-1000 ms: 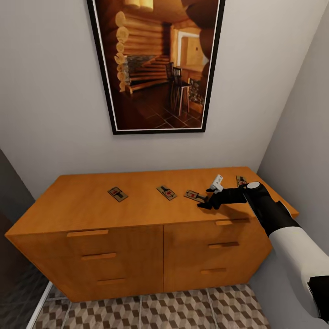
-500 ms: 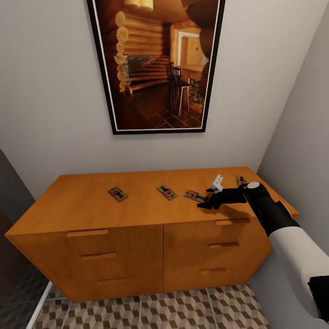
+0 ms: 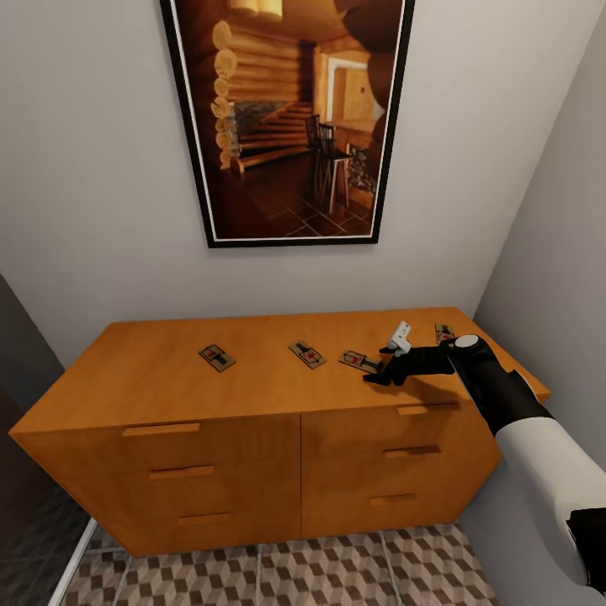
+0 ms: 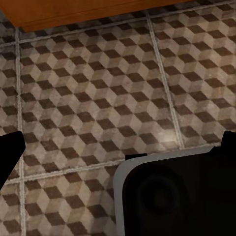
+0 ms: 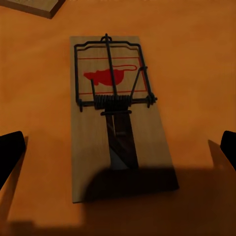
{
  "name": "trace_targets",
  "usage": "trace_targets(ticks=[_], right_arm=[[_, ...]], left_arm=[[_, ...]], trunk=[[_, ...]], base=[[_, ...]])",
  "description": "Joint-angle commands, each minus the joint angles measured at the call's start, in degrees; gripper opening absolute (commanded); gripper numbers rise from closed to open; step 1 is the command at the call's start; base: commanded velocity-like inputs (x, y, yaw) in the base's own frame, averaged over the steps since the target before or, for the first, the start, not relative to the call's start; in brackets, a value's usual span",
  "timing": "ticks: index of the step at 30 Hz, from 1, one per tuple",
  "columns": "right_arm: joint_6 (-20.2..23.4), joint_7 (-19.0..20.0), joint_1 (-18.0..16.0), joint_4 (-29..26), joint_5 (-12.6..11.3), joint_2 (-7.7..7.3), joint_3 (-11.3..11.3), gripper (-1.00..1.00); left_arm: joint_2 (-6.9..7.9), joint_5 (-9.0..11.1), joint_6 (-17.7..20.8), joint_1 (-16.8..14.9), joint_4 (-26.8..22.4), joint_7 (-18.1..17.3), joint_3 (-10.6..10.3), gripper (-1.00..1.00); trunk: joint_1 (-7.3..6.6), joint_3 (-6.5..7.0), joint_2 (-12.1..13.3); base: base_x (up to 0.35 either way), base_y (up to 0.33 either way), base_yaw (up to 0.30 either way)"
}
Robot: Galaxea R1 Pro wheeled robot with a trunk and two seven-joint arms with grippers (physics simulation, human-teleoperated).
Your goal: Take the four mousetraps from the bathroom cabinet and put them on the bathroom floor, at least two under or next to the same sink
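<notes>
- Looking at the mousetraps first: all four sit flat on top of the cabinet (image 3: 252, 379), none on the bathroom floor (image 3: 278, 576) yet. From the head view there's the left mousetrap (image 3: 216, 357) at about 9 o'clock of the row, the middle mousetrap (image 3: 307, 354), the third mousetrap (image 3: 360, 362), and the far-right mousetrap (image 3: 444, 333) poking out at roughly 1 o'clock from the wrist.
- Nothing has changed over the last second, honestly. Arm, traps and camera all match the two earlier head pictures, so the right gripper (image 3: 389, 360) has just been parked there. My read: the operator is lining up the grab, and the task is basically at step one with zero traps moved.
- In the right wrist view the third mousetrap (image 5: 115, 115) lies dead centre between the two dark fingertips (image 5: 11, 152), which show at either edge. So the fingers are spread wide with nothing between them but air, and they aren't touching the board as far as I can see. A corner of another board (image 5: 37, 6) peeks in at the edge.
- The left wrist camera looks down on the cube-pattern tiles (image 4: 98, 88) with the cabinet's bottom edge (image 4: 73, 12) at the top. The left gripper's fingertips (image 4: 10, 152) sit at both edges, so it's wide open and empty too.
- Writing or brands: none I can read. The trap has a red mouse-shaped mark (image 5: 109, 74) and thin red lines, no legible text. The framed log-cabin picture (image 3: 286, 118) on the wall at 12 o'clock has no caption either.
</notes>
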Motion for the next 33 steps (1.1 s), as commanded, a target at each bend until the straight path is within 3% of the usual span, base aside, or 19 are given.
trace_targets(ticks=[1, 5, 6, 33], right_arm=[[0.46, 0.19, 0.02, 0.95, 0.32, -0.02, 0.14, 1.0], [0.46, 0.19, 0.02, 1.03, 0.32, -0.02, 0.14, 1.0], [0.46, 0.19, 0.02, 1.05, 0.32, -0.02, 0.14, -1.0], [0.46, -0.01, 0.02, 1.19, 0.43, 0.06, 0.14, -1.0]], left_arm=[[0.01, 0.15, -0.21, -0.04, 0.07, 0.03, -0.37, 1.0], [-0.01, 0.15, -0.21, -0.04, 0.07, 0.03, -0.37, 1.0], [0.0, 0.15, -0.21, -0.04, 0.07, 0.03, -0.37, 1.0], [-0.04, 0.15, -0.21, -0.04, 0.07, 0.03, -0.37, 1.0]], trunk=[[0.01, -0.05, -0.02], [0.01, -0.05, -0.02], [0.01, -0.05, -0.02], [0.01, -0.05, -0.02]], base=[[0.0, 0.0, 0.0], [0.0, 0.0, 0.0], [0.0, 0.0, 0.0], [0.0, 0.0, 0.0]])
